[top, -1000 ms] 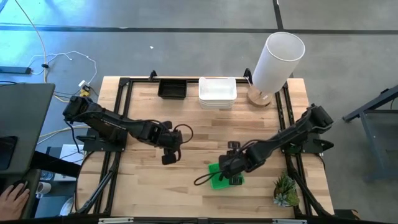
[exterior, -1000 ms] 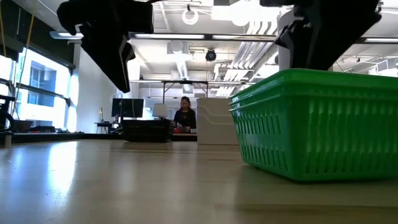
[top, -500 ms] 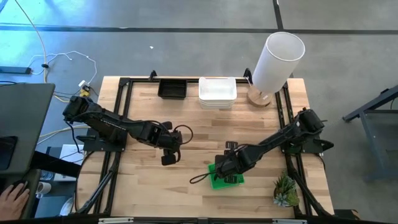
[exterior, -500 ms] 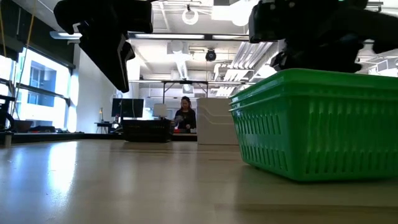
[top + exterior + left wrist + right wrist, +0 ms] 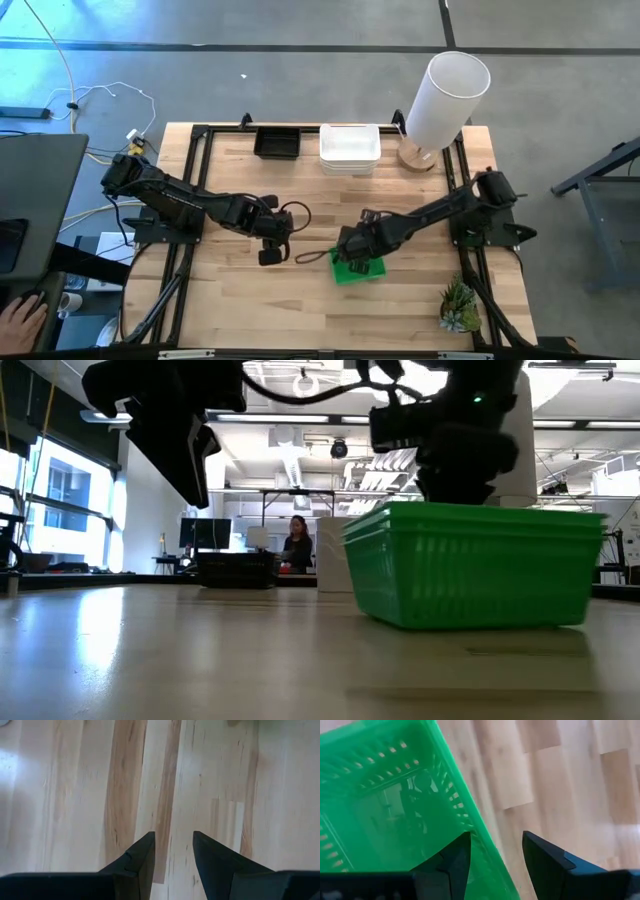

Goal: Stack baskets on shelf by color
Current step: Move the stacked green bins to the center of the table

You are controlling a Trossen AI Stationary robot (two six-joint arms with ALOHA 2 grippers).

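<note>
A green basket rests on its base on the table right of the middle. In the low view its rim shows layered edges, like nested baskets. My right gripper is open and stands astride the basket's far-left wall, coming down from above. My left gripper is open and hangs over bare wood left of the middle, touching nothing. A black basket and stacked white baskets sit at the far edge. The shelf is out of view. My right gripper has one finger inside the green basket and one outside, with the side wall between them. The fingers slant down from above. The inner fingertip lies close against the wall's inner face; the outer finger stands apart from it. The basket sits upright on the table.
A tall white cylinder on a wooden base stands at the far right corner. A small green plant sits at the near right. A black frame rails the table's sides. Bare wood lies between the two grippers and along the near edge.
My right gripper has gone down and toward the table's left, rolling a little, its fingers now astride the green basket's wall. In the last half second the basket has slid along the table toward the far left and turned slightly. The gap between the fingers is unchanged.
</note>
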